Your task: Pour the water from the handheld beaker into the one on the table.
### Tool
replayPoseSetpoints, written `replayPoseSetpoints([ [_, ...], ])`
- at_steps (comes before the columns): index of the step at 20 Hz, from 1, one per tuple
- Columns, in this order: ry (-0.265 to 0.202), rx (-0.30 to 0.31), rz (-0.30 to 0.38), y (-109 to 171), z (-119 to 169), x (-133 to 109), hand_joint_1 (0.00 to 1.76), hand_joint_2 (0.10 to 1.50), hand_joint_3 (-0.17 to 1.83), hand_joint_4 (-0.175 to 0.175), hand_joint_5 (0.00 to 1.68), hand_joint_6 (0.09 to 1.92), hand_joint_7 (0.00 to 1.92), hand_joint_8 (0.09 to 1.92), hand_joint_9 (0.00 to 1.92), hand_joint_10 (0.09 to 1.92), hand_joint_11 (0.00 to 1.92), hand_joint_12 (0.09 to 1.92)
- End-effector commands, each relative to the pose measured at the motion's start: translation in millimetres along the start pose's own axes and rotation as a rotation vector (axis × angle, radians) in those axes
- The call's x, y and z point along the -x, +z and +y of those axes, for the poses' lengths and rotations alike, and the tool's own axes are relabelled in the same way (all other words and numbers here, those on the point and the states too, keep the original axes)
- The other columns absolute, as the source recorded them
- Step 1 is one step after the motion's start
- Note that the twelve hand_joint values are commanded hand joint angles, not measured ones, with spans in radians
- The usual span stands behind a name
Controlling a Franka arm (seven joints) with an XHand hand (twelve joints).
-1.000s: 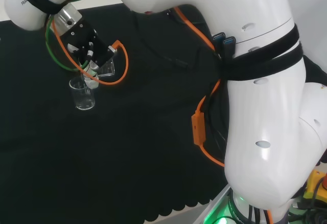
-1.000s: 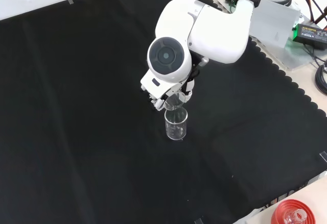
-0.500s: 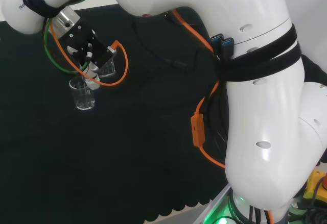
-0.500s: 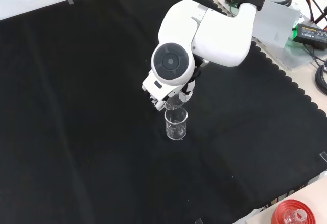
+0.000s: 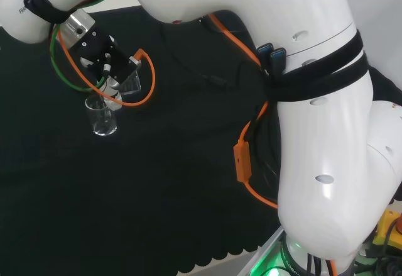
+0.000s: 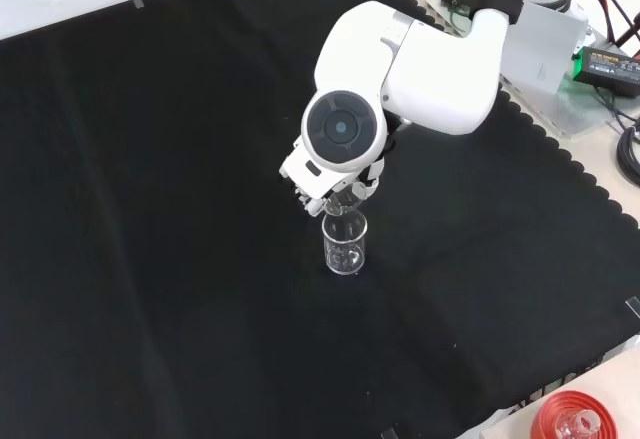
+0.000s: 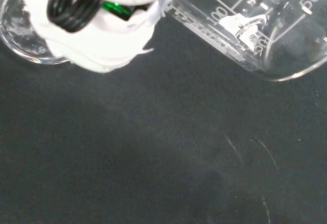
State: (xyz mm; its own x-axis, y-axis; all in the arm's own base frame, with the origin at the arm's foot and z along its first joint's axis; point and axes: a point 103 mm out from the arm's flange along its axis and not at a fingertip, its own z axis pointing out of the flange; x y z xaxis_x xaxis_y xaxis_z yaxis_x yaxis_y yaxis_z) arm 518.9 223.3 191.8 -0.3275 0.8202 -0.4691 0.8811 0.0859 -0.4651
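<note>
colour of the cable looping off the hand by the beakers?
Orange cable, arcing beside the hand; clearest in the head view.

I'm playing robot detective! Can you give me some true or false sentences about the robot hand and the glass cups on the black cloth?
1. A beaker stands upright on the black cloth. True.
2. The hand holds a tipped beaker just above it. True.
3. The cloth is red. False: it is black.
4. The standing beaker lies on its side. False: it is upright.
5. An orange cable runs along the arm. True.
</note>
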Motion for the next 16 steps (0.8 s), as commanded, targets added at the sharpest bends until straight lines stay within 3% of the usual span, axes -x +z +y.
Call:
replayPoseSetpoints([
  [1,-0.001,-0.003,-0.013,-2.0,-1.9,-2.7,1.10,0.77,0.51,0.175,1.20,0.75,1.47,0.09,1.39,0.09,0.95,1.02],
  [8,-0.005,0.022,-0.023,-5.8,-4.9,-7.6,1.10,0.77,0.51,0.175,1.20,0.75,1.46,0.09,1.39,0.09,0.95,1.02],
  [16,0.004,-0.011,-0.057,-9.0,-4.1,-10.5,1.10,0.77,0.51,0.175,1.20,0.75,1.47,0.09,1.39,0.09,0.95,1.02],
])
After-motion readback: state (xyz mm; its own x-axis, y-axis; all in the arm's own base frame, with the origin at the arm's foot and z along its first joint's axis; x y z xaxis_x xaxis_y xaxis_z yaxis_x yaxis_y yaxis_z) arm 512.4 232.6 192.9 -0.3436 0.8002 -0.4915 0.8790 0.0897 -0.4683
